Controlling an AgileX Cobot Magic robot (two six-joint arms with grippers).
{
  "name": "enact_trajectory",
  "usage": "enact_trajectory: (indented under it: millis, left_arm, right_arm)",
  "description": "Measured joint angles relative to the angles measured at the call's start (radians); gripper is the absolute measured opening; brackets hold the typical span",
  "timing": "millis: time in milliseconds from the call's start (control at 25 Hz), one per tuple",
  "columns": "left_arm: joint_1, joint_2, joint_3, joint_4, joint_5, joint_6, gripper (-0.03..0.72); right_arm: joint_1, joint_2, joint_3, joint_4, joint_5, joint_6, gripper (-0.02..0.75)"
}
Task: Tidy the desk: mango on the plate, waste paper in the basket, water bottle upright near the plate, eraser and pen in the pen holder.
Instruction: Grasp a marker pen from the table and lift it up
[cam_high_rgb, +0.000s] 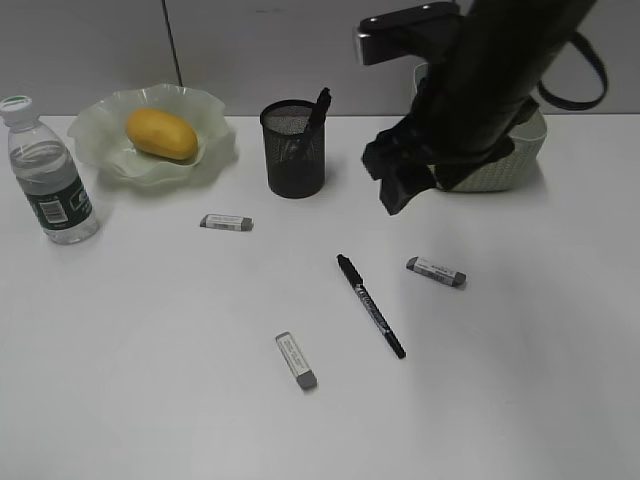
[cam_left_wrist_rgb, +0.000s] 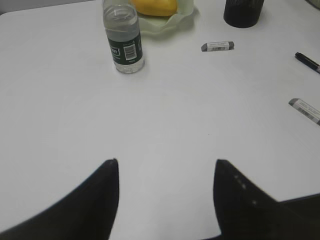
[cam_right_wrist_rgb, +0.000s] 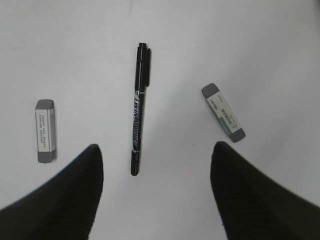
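Landmark: black metal-mesh cylindrical pen holder (cam_high_rgb: 294, 148), upright at the back of the broad white table (cam_high_rgb: 150, 380); a dark pen-like item leans out of its rim.
Clear plastic water bottle (cam_high_rgb: 48, 172): far left of the pen holder, upright, white cap on, dark green label with a white barcode patch; just beside the plate, a little nearer the camera.
Pale green translucent plate with ruffled rim (cam_high_rgb: 210, 120): left of the pen holder, at the same depth on the table.
Smooth yellow-orange oval mango (cam_high_rgb: 161, 134): lying in the plate, left of the pen holder.
First grey-ended white eraser (cam_high_rgb: 226, 222): flat on the table, in front of the pen holder and slightly left.
Second grey-ended white eraser (cam_high_rgb: 296, 360): well in front of the pen holder, almost straight below it in the exterior view.
Black marker pen with white print (cam_high_rgb: 371, 305): flat on the table in front and right of the pen holder, lying diagonally.
Third grey-ended white eraser (cam_high_rgb: 436, 271): right of the pen holder, near the pen but apart from it.
Pale green woven-look plastic basket (cam_high_rgb: 505, 165): right of the pen holder, largely hidden behind the dark arm.
Waste paper: cannot tell where it is.
Left tool (cam_left_wrist_rgb: 165, 172): fingers spread, empty, above bare table.
Right tool (cam_right_wrist_rgb: 156, 157): raised right of the pen holder, fingers spread, empty, above the pen's lower end.
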Motion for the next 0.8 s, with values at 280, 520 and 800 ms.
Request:
enact_trajectory:
  millis: [280,520,800]
  left_arm:
    - [0.000,0.000,0.000,0.000,0.000,0.000,0.456]
    - [0.000,0.000,0.000,0.000,0.000,0.000,0.449]
    - [0.000,0.000,0.000,0.000,0.000,0.000,0.446]
  right_arm:
    - [0.028,0.236,-0.213,0.010,0.113,0.039,0.530]
    - [0.029,0.364,-0.250,0.010,0.119,0.061,0.530]
    - [0.029,0.441,-0.255,0.010,0.060,0.090,0.518]
